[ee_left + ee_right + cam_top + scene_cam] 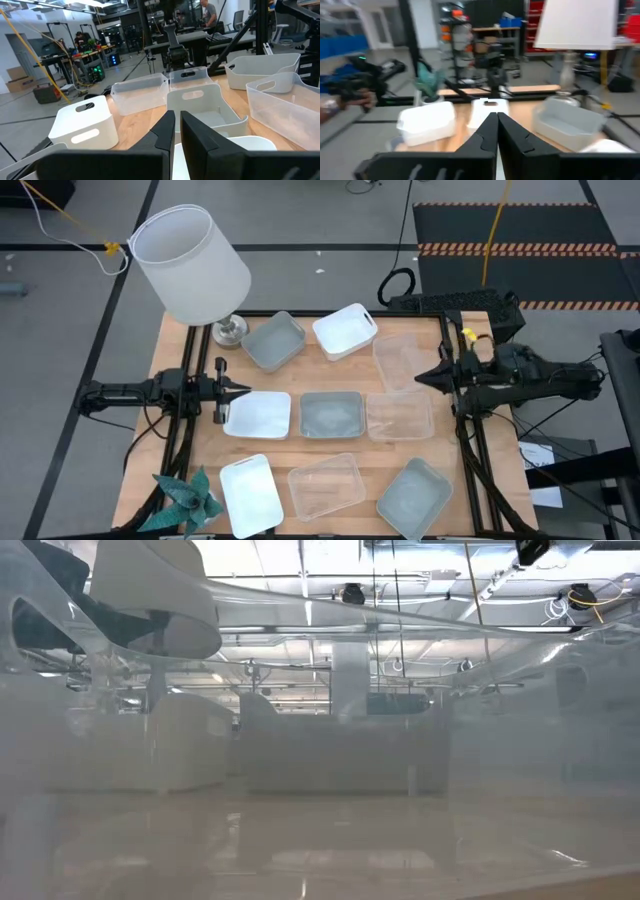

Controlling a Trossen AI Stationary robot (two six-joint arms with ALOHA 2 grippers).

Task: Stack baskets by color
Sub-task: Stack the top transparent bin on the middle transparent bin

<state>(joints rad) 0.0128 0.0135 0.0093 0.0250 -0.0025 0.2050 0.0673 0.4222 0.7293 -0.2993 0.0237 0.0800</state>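
Nine baskets lie singly in three loose rows on the wooden table (200, 355). The white ones (345, 330) (258, 415) (250, 493) sit at the back and left. The grey-blue ones (273, 340) (331, 414) (414, 496) run diagonally. The clear ones (400, 360) (399, 416) (326, 485) are right and front. My left gripper (243, 393) points right at the middle white basket's back left corner; its fingers (165, 131) stand nearly together with nothing seen between. My right gripper (420, 377) hovers shut at the clear baskets' edge, fingers (487, 127) pressed together.
A lamp with a large white shade (190, 260) and metal base (230, 330) stands at the back left corner. A teal artificial plant (185, 500) sits at the front left corner. The low view looks through a clear basket wall (330, 760).
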